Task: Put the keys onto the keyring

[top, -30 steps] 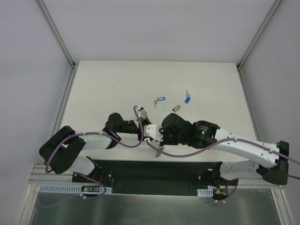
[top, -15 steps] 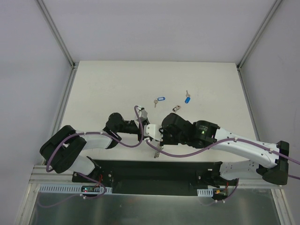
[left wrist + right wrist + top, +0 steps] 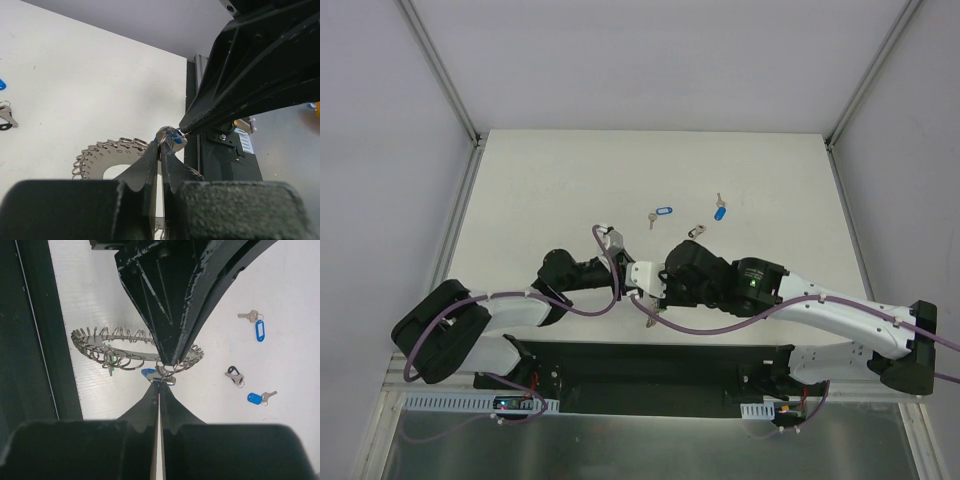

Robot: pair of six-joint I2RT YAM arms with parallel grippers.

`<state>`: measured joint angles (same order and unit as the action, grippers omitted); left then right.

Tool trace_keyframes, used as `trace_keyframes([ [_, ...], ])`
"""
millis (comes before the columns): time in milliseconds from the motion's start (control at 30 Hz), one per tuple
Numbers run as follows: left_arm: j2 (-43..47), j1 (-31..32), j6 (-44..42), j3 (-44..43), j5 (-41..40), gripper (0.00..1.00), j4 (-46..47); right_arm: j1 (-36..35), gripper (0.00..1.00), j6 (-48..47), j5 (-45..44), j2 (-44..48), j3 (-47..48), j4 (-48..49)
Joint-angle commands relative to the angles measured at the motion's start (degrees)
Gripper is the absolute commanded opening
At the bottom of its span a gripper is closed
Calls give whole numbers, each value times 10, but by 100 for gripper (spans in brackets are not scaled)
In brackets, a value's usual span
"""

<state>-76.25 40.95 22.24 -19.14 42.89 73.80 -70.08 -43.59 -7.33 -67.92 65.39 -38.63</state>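
Observation:
The keyring (image 3: 131, 349) is a flat grey disc with a looped rim and a small green spot (image 3: 110, 369). It also shows in the left wrist view (image 3: 107, 159). My left gripper (image 3: 161, 145) is shut on its rim and comes in from above in the right wrist view (image 3: 171, 359). My right gripper (image 3: 159, 383) is shut on the small ring of a blue-tagged key (image 3: 152, 373) touching that rim. In the top view both grippers meet near the front edge, left (image 3: 638, 287) and right (image 3: 656, 294). Loose keys lie behind: two blue-tagged (image 3: 662, 213) (image 3: 720, 212), one dark-tagged (image 3: 696, 232).
A black base plate (image 3: 650, 365) runs along the table's near edge, right below the grippers. White walls with metal posts close the table's sides and back. The loose keys also show to the right in the right wrist view (image 3: 258, 329) (image 3: 234, 375) (image 3: 256, 398).
The left gripper, with the keyring, has shifted a little away from the front edge. The left arm's elbow has swung left.

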Motion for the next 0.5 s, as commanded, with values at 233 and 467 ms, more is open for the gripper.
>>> trace_keyframes([
  [233, 68, -6, 2, 15, -97, 0, 225, -3, 1, 37, 11, 12, -39, 15],
  [467, 80, -5, 2, 21, -118, 0, 225, -2, 1, 45, 17, 9, -40, 53],
])
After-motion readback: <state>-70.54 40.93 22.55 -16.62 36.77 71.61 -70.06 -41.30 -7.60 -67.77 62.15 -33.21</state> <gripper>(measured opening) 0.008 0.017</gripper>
